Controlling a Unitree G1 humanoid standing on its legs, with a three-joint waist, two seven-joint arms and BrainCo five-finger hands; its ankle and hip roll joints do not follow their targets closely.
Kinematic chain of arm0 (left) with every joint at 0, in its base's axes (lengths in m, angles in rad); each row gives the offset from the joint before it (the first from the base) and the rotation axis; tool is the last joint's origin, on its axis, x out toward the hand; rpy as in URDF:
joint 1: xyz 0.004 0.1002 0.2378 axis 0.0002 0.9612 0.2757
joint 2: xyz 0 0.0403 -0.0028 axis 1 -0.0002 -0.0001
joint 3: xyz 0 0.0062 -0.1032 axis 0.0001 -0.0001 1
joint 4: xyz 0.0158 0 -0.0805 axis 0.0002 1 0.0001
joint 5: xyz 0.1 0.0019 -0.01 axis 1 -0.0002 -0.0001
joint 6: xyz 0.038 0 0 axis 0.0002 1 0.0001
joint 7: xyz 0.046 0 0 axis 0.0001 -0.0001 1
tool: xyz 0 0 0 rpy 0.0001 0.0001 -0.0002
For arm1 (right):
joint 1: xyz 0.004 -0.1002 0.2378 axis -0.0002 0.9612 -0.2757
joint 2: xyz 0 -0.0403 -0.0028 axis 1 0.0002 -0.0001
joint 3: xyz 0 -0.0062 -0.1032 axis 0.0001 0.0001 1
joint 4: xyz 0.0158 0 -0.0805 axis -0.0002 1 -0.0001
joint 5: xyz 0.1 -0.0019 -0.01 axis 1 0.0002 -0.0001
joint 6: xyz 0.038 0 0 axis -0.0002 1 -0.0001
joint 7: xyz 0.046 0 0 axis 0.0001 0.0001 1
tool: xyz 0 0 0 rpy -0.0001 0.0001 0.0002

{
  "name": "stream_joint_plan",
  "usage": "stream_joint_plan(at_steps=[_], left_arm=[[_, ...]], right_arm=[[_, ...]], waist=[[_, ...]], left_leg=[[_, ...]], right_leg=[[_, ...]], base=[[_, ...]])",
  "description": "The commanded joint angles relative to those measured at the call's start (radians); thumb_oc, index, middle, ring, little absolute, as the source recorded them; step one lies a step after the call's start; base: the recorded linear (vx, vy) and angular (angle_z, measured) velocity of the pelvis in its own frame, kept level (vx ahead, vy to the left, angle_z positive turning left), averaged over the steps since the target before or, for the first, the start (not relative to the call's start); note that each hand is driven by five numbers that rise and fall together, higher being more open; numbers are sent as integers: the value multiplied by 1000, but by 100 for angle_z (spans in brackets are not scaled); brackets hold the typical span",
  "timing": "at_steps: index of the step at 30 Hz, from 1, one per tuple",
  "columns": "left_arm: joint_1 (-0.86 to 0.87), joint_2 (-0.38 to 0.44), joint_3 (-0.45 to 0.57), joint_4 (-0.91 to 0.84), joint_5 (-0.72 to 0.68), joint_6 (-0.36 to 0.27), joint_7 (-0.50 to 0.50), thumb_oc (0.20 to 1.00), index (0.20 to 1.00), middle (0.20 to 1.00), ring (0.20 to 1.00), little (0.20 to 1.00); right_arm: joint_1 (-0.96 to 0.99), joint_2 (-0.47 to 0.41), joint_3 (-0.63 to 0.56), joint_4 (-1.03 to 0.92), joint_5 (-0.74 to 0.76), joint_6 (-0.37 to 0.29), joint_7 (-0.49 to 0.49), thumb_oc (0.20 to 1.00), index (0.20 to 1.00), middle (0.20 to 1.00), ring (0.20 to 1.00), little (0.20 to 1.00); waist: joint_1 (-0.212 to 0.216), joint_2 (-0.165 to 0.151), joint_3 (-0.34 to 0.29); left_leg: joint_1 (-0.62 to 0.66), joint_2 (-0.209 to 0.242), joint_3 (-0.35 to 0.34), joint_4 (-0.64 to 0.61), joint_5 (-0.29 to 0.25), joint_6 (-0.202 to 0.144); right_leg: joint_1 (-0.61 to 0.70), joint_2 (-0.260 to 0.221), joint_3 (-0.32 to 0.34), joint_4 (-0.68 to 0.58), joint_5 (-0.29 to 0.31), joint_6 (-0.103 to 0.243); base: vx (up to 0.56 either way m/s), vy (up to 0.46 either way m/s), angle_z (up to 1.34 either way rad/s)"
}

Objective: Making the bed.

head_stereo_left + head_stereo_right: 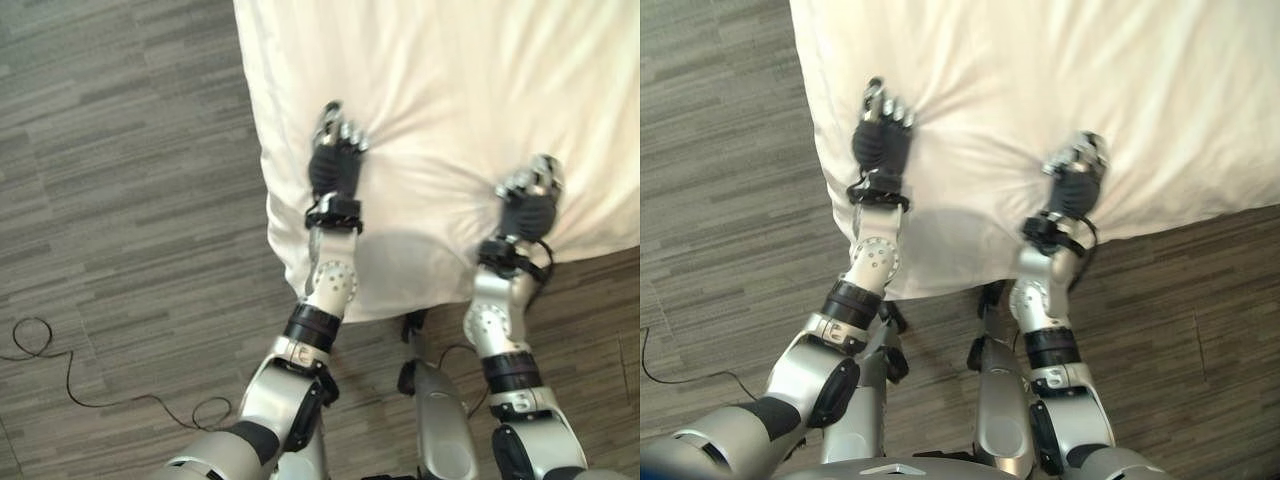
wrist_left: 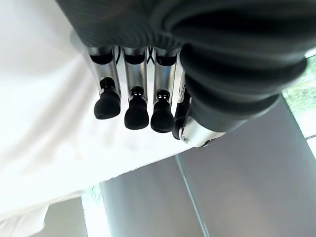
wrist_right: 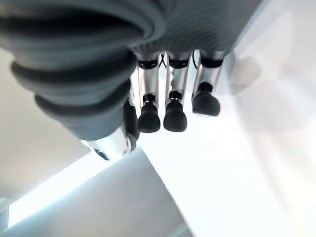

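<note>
From up top, left hand (image 1: 337, 152) and right hand (image 1: 530, 198) both move the white sheet (image 1: 450, 90) quickly, wrinkles fanning out past the fingers. Wrist views: fingers curled, whether pinching cloth I can't tell. Smoothing's halfway, I'd guess

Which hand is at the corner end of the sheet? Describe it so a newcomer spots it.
Start at the cream sheet spread over the bed, and follow its near edge to the rounded corner. The left hand sits just inside that corner, its fingers curled over cloth that puckers around them. The right hand is at the same edge, farther from the corner.
</note>
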Motion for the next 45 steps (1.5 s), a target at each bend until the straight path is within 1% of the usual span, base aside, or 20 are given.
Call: stream_joint_plan(at_steps=[1, 4, 5, 9, 10, 11, 12, 13, 16, 18, 22, 28, 29, 30, 31, 32, 34, 35, 37, 45], left_arm=[[238, 144, 143, 266, -41, 32, 82, 200, 200, 200, 200, 200], [390, 215, 221, 320, 3, 44, 56, 200, 200, 200, 200, 200], [455, 275, 287, 383, 30, 46, 48, 200, 200, 200, 200, 200], [508, 369, 383, 494, 57, 42, 34, 200, 200, 200, 200, 200], [518, 451, 427, 540, 94, 33, 48, 200, 200, 200, 200, 200], [521, 480, 435, 537, 114, 20, 52, 523, 523, 523, 523, 523], [522, 479, 436, 536, 117, 20, 54, 1000, 1000, 1000, 1000, 1000], [521, 526, 426, 504, 171, -3, 77, 1000, 1000, 1000, 1000, 1000], [526, 537, 415, 464, 207, -17, 104, 1000, 1000, 1000, 1000, 1000], [543, 572, 345, 252, 375, -52, 167, 1000, 1000, 1000, 1000, 1000], [595, 563, 273, 10, 522, -40, 207, 1000, 1000, 1000, 1000, 1000], [668, 567, 202, -223, 827, -5, 238, 1000, 1000, 1000, 1000, 1000], [668, 567, 202, -223, 827, -5, 238, 1000, 1000, 1000, 1000, 1000], [676, 564, 160, -307, 980, 16, 263, 1000, 1000, 1000, 1000, 1000], [669, 548, 133, -333, 1015, 27, 274, 1000, 1000, 1000, 1000, 1000], [685, 535, 165, -357, 1056, 38, 286, 1000, 1000, 1000, 1000, 1000], [729, 509, 160, -385, 1068, 50, 252, 1000, 1000, 1000, 1000, 1000], [755, 471, 110, -410, 1050, 58, 234, 1000, 1000, 1000, 1000, 1000], [757, 433, 23, -370, 1027, 74, 202, 1000, 1000, 1000, 1000, 1000], [761, 421, -109, -332, 1061, 112, 175, 1000, 1000, 1000, 1000, 1000]], right_arm=[[113, 35, -158, 75, 79, 16, -75, 200, 200, 200, 200, 200], [179, -6, -227, 117, 80, 29, -62, 200, 200, 200, 200, 200], [209, -47, -281, 155, 75, 42, -58, 200, 200, 200, 200, 200], [240, -133, -350, 234, 83, 68, -36, 200, 200, 200, 200, 200], [245, -214, -372, 280, 67, 90, -33, 376, 376, 376, 376, 376], [244, -247, -374, 297, 60, 99, -32, 598, 598, 598, 598, 598], [242, -249, -373, 301, 61, 100, -31, 1000, 1000, 1000, 1000, 1000], [227, -312, -368, 317, 35, 128, -33, 1000, 1000, 1000, 1000, 1000], [228, -339, -360, 307, 22, 135, -35, 1000, 1000, 1000, 1000, 1000], [215, -421, -331, 270, -91, 180, -65, 1000, 1000, 1000, 1000, 1000], [238, -461, -312, 215, -203, 238, -76, 1000, 1000, 1000, 1000, 1000], [322, -390, -245, 61, -362, 285, -48, 1000, 1000, 1000, 1000, 1000], [322, -390, -245, 61, -362, 285, -48, 1000, 1000, 1000, 1000, 1000], [334, -330, -154, 25, -449, 318, -32, 1000, 1000, 1000, 1000, 1000], [333, -301, -96, 12, -492, 333, -35, 1000, 1000, 1000, 1000, 1000], [404, -356, -134, -147, -662, 350, -27, 1000, 1000, 1000, 1000, 1000], [499, -369, -128, -184, -747, 392, 16, 1000, 1000, 1000, 1000, 1000], [566, -261, -61, -252, -623, 351, 105, 1000, 1000, 1000, 1000, 1000], [524, -205, 44, -276, -691, 374, 87, 1000, 1000, 1000, 1000, 1000], [514, -175, 127, -276, -705, 388, 77, 1000, 1000, 1000, 1000, 1000]], waist=[[-2, 21, 72], [5, 27, 52], [10, 31, 40], [16, 32, -5], [19, 25, -36], [20, 22, -48], [18, 21, -44], [25, 14, -85], [27, 11, -93], [41, -2, -152], [54, -16, -195], [64, -33, -243], [64, -33, -243], [74, -38, -257], [81, -41, -265], [67, -47, -266], [59, -44, -274], [54, -43, -277], [60, -35, -278], [66, -40, -278]], left_leg=[[44, 117, -56, -67, 90, -136], [84, 111, -55, -67, 80, -134], [105, 105, -34, -66, 91, -126], [151, 93, -63, -68, 66, -131], [182, 86, -41, -68, 77, -121], [201, 83, -43, -67, 71, -122], [206, 82, -43, -69, 72, -121], [243, 71, -48, -68, 63, -117], [270, 68, -49, -68, 59, -116], [335, 51, -62, -69, 42, -105], [390, 43, -79, -69, 25, -96], [447, 35, -86, -71, 2, -83], [448, 35, -86, -71, 2, -83], [466, 35, -89, -71, -5, -81], [475, 34, -92, -71, -8, -78], [483, 33, -91, -71, -11, -75], [498, 33, -80, -71, -14, -73], [508, 30, -76, -71, -16, -69], [518, 28, -82, -71, -22, -63], [531, 24, -91, -71, -28, -57]], right_leg=[[29, -94, -39, 12, 19, 138], [78, -96, -46, 1, 17, 138], [100, -97, -70, 4, 25, 130], [155, -93, -50, -8, 7, 138], [183, -90, -72, -2, 15, 131], [204, -87, -74, -2, 10, 132], [209, -88, -74, -3, 10, 132], [249, -84, -75, -4, 4, 133], [281, -83, -79, -5, -2, 134], [354, -82, -89, -5, -15, 133], [422, -81, -93, -5, -26, 133], [478, -80, -96, -3, -32, 131], [478, -80, -96, -3, -32, 131], [498, -82, -101, -2, -35, 130], [510, -82, -103, -1, -40, 129], [514, -83, -101, -1, -40, 130], [519, -78, -92, 0, -44, 130], [525, -78, -88, 2, -45, 127], [540, -79, -91, 2, -51, 124], [559, -79, -92, 7, -59, 121]], base=[[27, 8, 9], [40, -3, 3], [64, 1, 2], [87, -5, 17], [136, -19, 31], [65, -21, 31], [149, -14, 26], [116, -17, 12], [103, -1, -2], [190, 15, 13], [114, 20, 15], [59, 18, 0], [53, 21, 0], [41, 22, 1], [63, 34, 3], [33, 36, 4], [24, 36, 1], [22, 37, -13], [24, 48, -18], [11, 12, 4]])
